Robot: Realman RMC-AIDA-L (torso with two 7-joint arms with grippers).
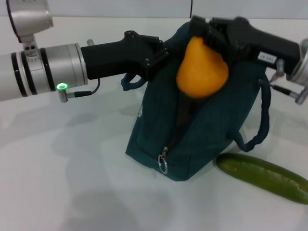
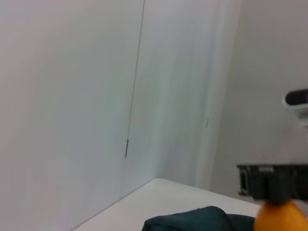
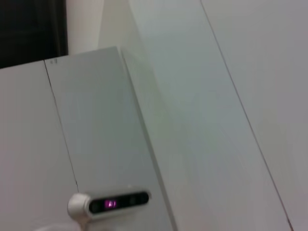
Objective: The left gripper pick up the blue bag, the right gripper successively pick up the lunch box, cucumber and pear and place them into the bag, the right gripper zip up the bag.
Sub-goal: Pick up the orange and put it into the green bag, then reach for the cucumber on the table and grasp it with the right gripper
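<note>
Right gripper [image 1: 204, 38] grasps the pear [image 1: 201, 70] above the open blue bag [image 1: 192, 139], frame centre; left gripper [image 1: 161, 53] clenches the bag's rim; cucumber [image 1: 263, 177] lower right

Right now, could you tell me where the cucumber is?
In the head view, the cucumber lies on the table at the robot's right, beside the blue bag.

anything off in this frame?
Yes: the right gripper holds the pear over the open bag, yet the cucumber lies on the table beside it, out of order.
</note>
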